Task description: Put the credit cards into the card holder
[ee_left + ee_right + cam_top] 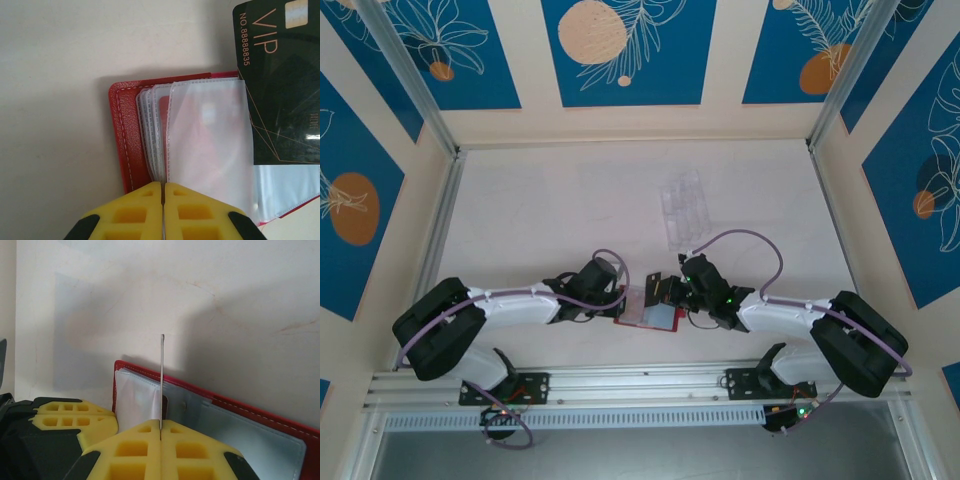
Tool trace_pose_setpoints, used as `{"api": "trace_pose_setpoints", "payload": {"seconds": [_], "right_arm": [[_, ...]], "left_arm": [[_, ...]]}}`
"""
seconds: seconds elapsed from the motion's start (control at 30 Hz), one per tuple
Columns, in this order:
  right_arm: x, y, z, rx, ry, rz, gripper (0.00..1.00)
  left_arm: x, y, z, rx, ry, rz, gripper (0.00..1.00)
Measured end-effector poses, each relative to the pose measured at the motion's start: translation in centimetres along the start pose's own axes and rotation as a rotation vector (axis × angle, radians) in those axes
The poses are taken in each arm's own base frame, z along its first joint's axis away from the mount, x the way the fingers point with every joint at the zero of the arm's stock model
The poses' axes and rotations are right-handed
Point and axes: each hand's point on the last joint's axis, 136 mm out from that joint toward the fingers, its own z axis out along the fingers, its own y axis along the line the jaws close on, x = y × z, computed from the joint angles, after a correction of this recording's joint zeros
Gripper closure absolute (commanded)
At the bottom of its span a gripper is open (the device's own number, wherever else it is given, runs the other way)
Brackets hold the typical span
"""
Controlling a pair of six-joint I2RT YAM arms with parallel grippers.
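Over the table [150, 290], right tool [160, 427] pinches black card [280, 100] (edge-on, pointing outward).

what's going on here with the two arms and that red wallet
The right gripper, jaws shut on a black card, holds it over the open red card holder on the table. The left gripper, jaws shut, sits at the edge of its clear sleeves, seemingly steadying them. The card looks not yet inside.
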Motion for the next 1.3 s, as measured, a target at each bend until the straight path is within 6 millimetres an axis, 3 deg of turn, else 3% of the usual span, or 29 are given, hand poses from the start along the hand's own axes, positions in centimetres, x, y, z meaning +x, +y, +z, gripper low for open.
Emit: {"api": "trace_pose_setpoints", "payload": {"seconds": [0.27,0.83,1.3], "right_arm": [[0.3,-0.1,0.4,0.001,0.006,0.025,1.00],[3.3,-1.0,-0.2,0.031,0.009,0.055,1.00],[4.4,-1.4,-0.1,0.063,0.001,0.077,1.00]], "left_arm": [[0.0,0.0,0.0,0.001,0.000,0.000,0.93],[0.0,0.0,0.0,0.000,0.000,0.000,0.94],[0.0,0.0,0.0,0.001,0.000,0.000,0.94]]}}
